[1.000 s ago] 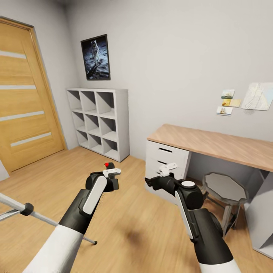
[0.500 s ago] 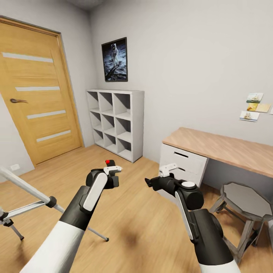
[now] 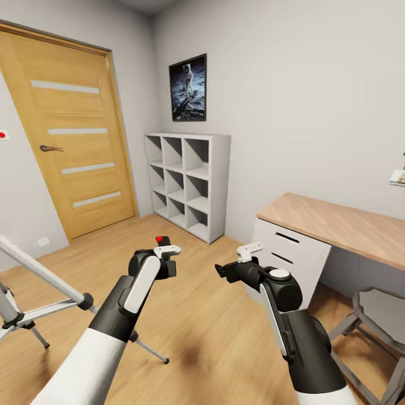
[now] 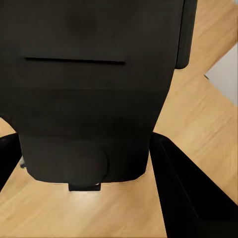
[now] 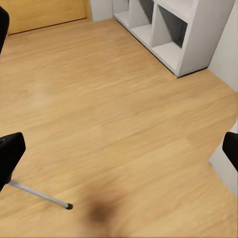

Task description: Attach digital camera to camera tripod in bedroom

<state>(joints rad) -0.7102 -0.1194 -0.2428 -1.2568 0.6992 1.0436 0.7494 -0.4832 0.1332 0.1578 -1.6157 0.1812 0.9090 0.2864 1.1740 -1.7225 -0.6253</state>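
Bedroom w/ wooden floor [image 3: 225, 337], door [image 3: 73, 140], white shelf unit [image 3: 188, 180], desk [image 3: 337, 225]. Camera tripod [image 3: 34, 292] stands at the robot's left, legs on floor. Left gripper [image 3: 167, 256] clamped on digital camera [image 4: 89, 89], red button up. Right gripper [image 3: 247, 256] fingers apart, holding nothing.

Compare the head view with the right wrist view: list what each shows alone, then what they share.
Head view alone: the astronaut poster, the desk, the stool, and the left claw shut on the digital camera.

Right wrist view alone: nothing new; its tripod foot also appears in the head view.

Shared: the wooden door, the wooden floor, the white cube shelf, a camera tripod leg.
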